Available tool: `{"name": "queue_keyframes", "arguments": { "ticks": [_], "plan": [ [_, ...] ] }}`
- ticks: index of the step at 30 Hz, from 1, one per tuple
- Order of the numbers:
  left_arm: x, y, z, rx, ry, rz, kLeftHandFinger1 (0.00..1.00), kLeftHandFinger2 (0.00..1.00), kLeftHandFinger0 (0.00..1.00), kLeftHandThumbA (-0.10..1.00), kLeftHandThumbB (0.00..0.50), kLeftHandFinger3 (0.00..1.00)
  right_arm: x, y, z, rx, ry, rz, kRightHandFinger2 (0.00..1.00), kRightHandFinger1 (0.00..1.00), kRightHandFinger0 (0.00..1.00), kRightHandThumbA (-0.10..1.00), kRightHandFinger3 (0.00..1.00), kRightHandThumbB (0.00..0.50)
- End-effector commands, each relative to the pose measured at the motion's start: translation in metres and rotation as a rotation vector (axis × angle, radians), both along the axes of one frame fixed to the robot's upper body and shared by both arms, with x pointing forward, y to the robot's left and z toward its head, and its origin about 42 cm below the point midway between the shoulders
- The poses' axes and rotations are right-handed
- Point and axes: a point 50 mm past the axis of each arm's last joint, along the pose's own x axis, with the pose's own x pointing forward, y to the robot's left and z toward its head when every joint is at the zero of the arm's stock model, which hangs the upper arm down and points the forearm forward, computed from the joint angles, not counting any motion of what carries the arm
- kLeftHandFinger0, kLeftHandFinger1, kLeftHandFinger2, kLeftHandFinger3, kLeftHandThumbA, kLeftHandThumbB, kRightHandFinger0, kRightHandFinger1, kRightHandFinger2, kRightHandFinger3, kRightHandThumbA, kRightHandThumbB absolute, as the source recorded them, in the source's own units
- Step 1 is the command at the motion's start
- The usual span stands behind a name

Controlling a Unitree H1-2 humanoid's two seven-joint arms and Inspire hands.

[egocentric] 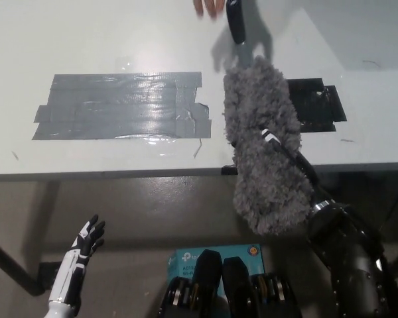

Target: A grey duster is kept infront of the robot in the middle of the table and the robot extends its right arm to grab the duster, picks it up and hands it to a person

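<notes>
White table [119, 40] lies below; right hand [288, 152] is closed on the grey duster [262, 152], lifted, handle toward a person's hand [209, 6]. Left hand [86, 242] rests low, fingers spread. Only the handover remains.

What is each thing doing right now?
grey duster: lifted off the table, handle pointing away.
right hand: shut on the duster's fluffy part.
left hand: open, resting low.
person's hand: reaching in at the top edge.
grey tape patch: stuck flat on table.
</notes>
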Motion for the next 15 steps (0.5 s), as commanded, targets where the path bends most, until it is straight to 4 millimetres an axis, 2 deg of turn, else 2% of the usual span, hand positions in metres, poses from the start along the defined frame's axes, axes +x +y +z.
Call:
{"name": "queue_keyframes", "arguments": {
  "ticks": [1, 14, 15],
  "plan": [
    [0.0163, 0.0048, 0.0268, 0.017, -0.098, -0.03, 1.0, 1.0, 1.0, 1.0, 0.375, 1.0, -0.0034, 0.0069, 0.0659, 0.288, -0.097, 0.056, 0.82, 0.42, 0.0, -0.1, 1.0, 0.131],
    [0.0187, 0.0056, 0.029, 0.021, -0.108, -0.027, 1.0, 1.0, 1.0, 1.0, 0.386, 1.0, -0.0033, 0.0109, 0.0675, 0.285, -0.061, 0.078, 0.83, 0.43, 0.0, -0.1, 1.0, 0.134],
    [0.0187, 0.0056, 0.0293, 0.023, -0.11, -0.027, 1.0, 1.0, 1.0, 1.0, 0.385, 1.0, -0.0038, 0.0119, 0.0676, 0.272, -0.058, 0.094, 0.86, 0.47, 0.0, -0.1, 1.0, 0.128]
  ]
}}
